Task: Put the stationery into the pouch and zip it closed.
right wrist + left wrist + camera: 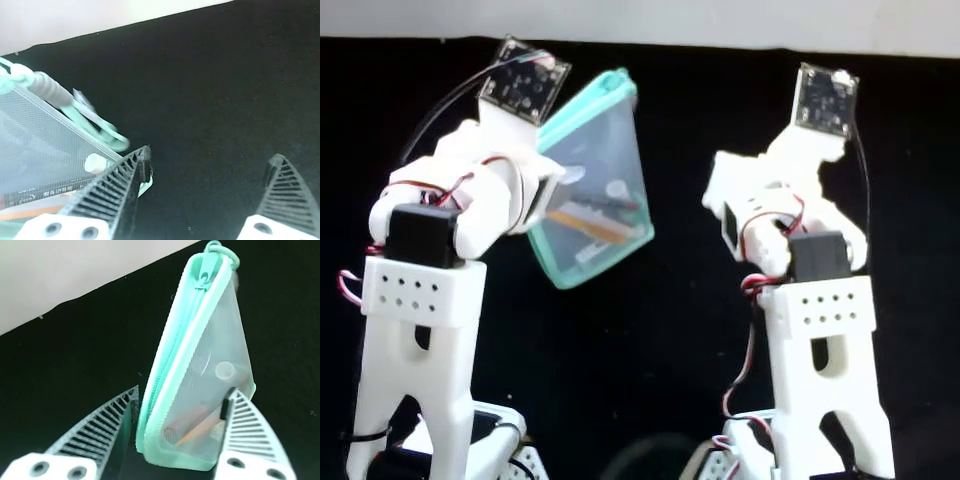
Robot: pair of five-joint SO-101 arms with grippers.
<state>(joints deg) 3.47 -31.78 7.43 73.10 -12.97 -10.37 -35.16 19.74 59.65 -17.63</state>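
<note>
Pouch (605,170) with orange pencil (196,431) and other stationery (224,371) inside, gripped by left hand (185,391); right hand (211,154) spread, empty.

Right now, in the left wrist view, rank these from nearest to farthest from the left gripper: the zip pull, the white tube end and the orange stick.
1. Orange stick: inside the pouch at its held end, between the jaws of the left gripper.
2. White tube end: farther along inside the pouch.
3. Zip pull: at the pouch's far end.
</note>
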